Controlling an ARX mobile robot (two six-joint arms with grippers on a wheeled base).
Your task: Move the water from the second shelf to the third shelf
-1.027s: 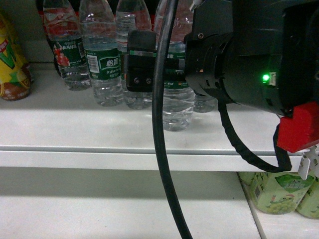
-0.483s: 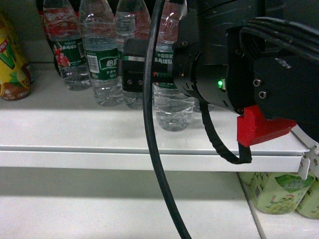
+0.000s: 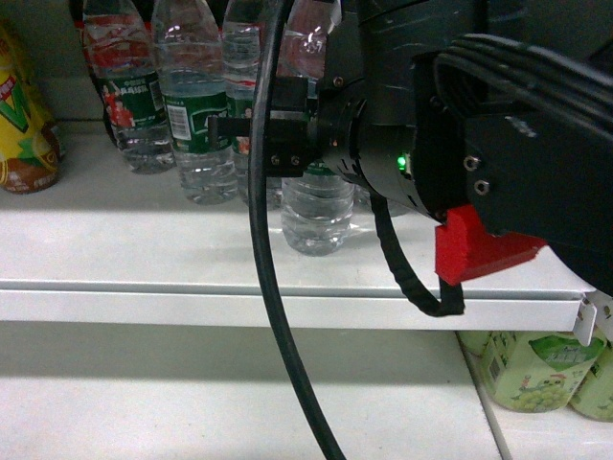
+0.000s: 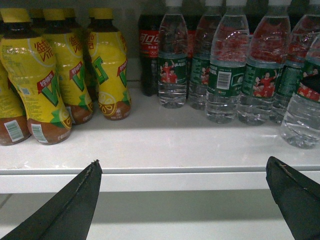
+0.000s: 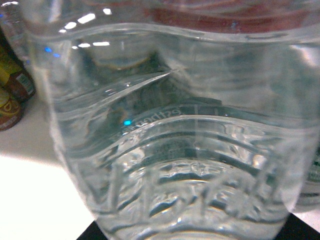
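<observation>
The water (image 3: 316,216) is a clear ribbed bottle with a green label, near the front of the upper white shelf (image 3: 144,287). My right gripper (image 3: 273,144) reaches in from the right and is shut on its middle. In the right wrist view the water (image 5: 175,150) fills the frame between the black fingertips (image 5: 87,234) of my right gripper (image 5: 192,235). The left wrist view shows the same water (image 4: 302,120) at far right. My left gripper (image 4: 182,165) hangs open and holds nothing, in front of the shelf edge (image 4: 160,180).
Several other water bottles (image 3: 196,115) stand in rows behind and to the left. Yellow tea bottles (image 4: 40,80) fill the shelf's left, with a cola bottle (image 4: 149,50) behind. Green drink bottles (image 3: 527,369) stand on the lower shelf (image 3: 192,402) at right. A black cable (image 3: 268,287) hangs across the head view.
My right arm has swung left, carrying the water leftward and a little toward the shelf's front. The other bottles have not moved.
</observation>
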